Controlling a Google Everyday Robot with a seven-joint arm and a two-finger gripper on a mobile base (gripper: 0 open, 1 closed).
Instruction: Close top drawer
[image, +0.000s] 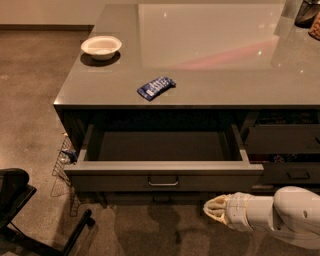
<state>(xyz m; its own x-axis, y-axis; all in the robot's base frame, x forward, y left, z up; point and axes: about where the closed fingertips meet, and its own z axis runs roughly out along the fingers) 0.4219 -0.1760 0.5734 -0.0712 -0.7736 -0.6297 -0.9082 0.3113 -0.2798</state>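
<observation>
The top drawer (162, 150) is a wide, shallow grey drawer under the counter, partly pulled out, with nothing visible inside. Its dark front panel (110, 181) carries a small metal bar handle (163, 183) at the centre. My gripper (214, 208) is at the lower right, on a white arm coming in from the right edge. It hangs in front of the drawer's front panel, below it and to the right of the handle, not touching it.
A grey counter (225, 80) holds a white bowl (101, 47) at the back left and a blue packet (156, 87) near the front edge. Narrower dark drawers (290, 155) stand to the right. A wire rack (64, 161) and a black chair (20, 200) are at the left.
</observation>
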